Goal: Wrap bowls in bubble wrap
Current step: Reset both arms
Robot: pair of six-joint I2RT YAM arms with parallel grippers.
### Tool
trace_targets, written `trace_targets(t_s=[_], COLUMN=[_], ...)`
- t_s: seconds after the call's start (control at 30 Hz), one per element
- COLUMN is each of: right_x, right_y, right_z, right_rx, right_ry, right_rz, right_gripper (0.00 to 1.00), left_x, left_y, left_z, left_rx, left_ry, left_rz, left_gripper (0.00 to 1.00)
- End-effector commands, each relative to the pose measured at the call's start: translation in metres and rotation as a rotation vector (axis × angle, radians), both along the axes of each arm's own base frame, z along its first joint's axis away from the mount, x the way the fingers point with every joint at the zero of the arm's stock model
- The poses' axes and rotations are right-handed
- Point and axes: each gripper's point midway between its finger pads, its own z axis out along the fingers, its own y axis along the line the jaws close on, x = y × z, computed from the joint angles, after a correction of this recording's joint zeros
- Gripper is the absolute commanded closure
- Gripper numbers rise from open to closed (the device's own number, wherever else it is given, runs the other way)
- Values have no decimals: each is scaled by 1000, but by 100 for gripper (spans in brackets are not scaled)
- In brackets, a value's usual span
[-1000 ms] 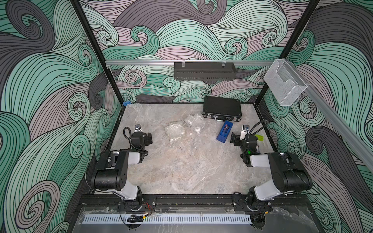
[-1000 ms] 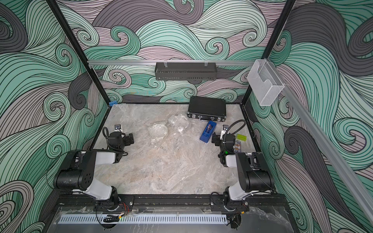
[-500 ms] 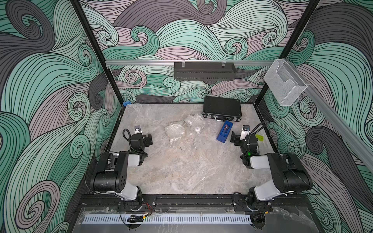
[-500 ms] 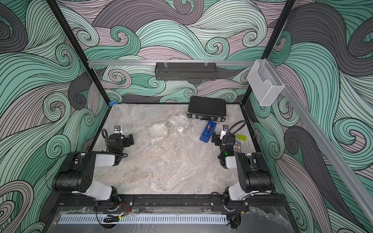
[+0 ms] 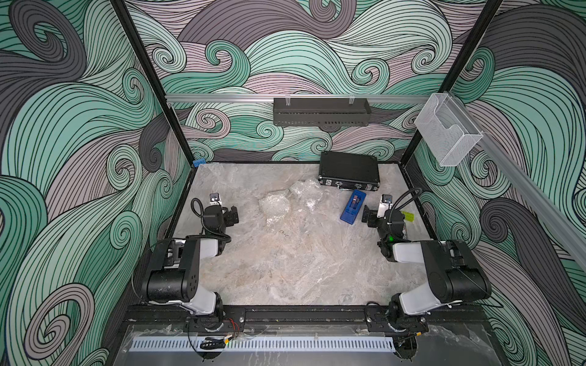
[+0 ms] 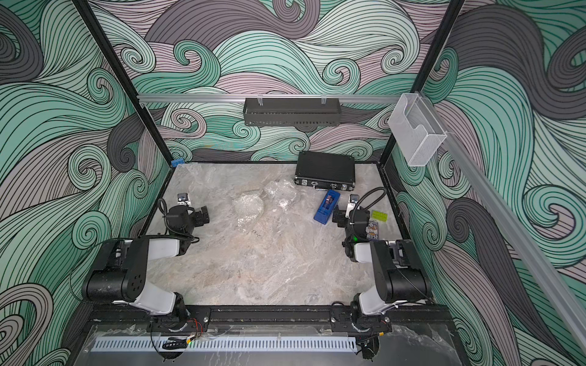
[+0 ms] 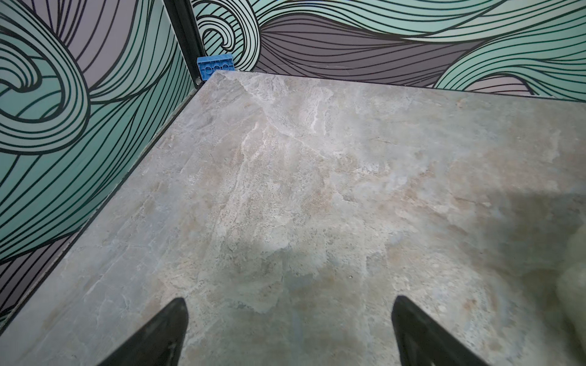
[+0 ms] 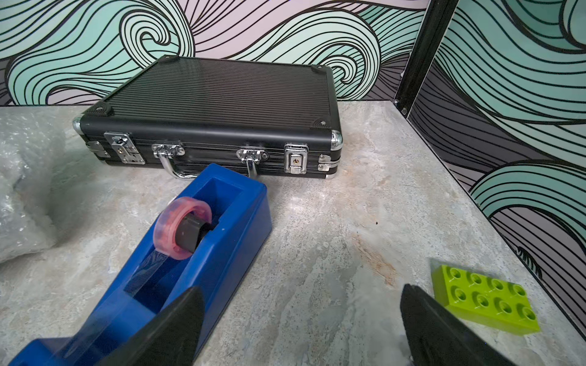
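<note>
The left claw [image 7: 287,313] hangs wide open and empty over the bare surface [image 5: 285,269]. Two crumpled bubble wrap bundles [image 5: 274,206] lie side by side mid-surface. No bare bowl shows, so wrapping looks done. Beside the tape dispenser [image 5: 353,206], the right claw [image 8: 299,304] gapes empty.

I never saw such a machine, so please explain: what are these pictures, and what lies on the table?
It is a robot with two arms at a marble-patterned table. Two pictures look down on the whole scene; two come from a camera on each wrist. On the table lie two crumpled bundles of clear bubble wrap, a black ribbed metal case, a blue plastic tape dispenser and a green toy brick. No bowl shows. The left hand and the right hand are open and hold nothing.
</note>
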Motion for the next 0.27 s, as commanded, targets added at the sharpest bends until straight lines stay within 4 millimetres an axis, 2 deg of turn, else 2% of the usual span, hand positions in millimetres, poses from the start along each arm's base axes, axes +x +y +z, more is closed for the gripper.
trace_targets(t_s=[0.0,0.23], right_x=[2,0], right_y=[-3,-2], right_z=[-3,-1], right_rx=[11,13], right_ry=[13,5], right_rz=[-14,1], right_gripper=[1,1], left_x=[1,1], left_y=[0,0], left_z=[1,1], left_rx=[-13,-13], left_ry=[-1,-2], left_rz=[2,2], left_gripper=[1,1])
